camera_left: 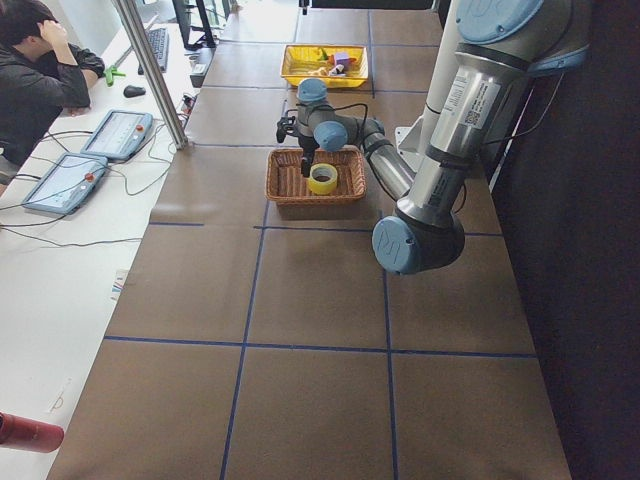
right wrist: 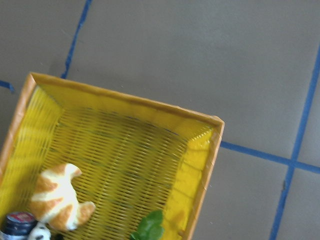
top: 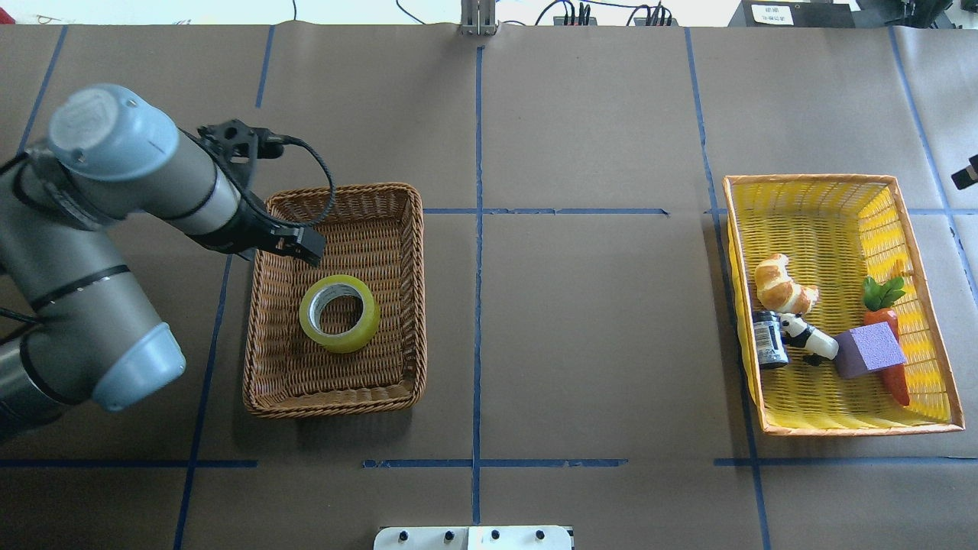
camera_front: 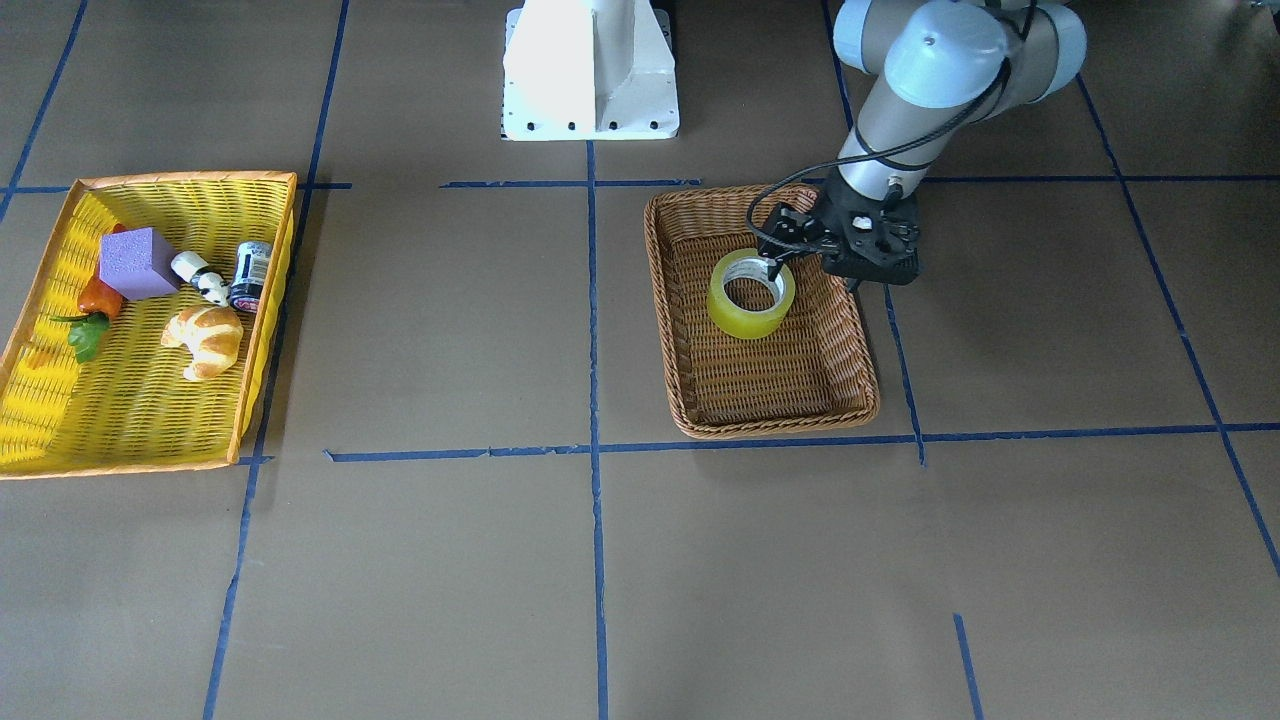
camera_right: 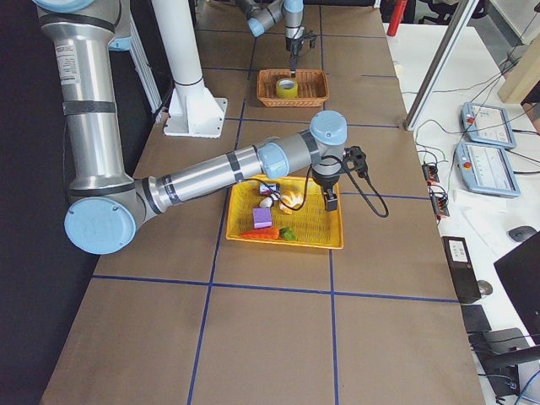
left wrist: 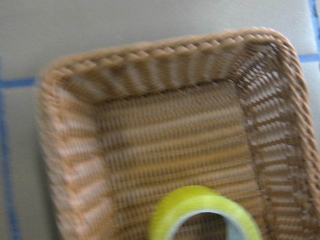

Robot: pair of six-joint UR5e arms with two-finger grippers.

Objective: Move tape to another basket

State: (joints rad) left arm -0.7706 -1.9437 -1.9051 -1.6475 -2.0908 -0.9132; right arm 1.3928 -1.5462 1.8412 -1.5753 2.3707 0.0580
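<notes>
The tape (camera_front: 735, 315), a yellow-green roll, lies flat in the brown wicker basket (camera_front: 770, 425), towards its robot-side half. It also shows in the overhead view (top: 368, 321) and, blurred, at the bottom of the left wrist view (left wrist: 170, 215). My left gripper (camera_front: 778, 255) hovers over the basket's edge just beside the roll, seems open and holds nothing. My right gripper (camera_right: 331, 201) hangs over the outer rim of the yellow basket (top: 840, 429); I cannot tell whether it is open or shut.
The yellow basket holds a croissant (top: 783, 284), a small dark jar (top: 768, 340), a panda figure (top: 806, 336), a purple block (top: 867, 350) and a carrot (top: 890, 317). The robot's white base (camera_front: 590, 70) stands at the table's robot side. Blue tape lines cross the brown table.
</notes>
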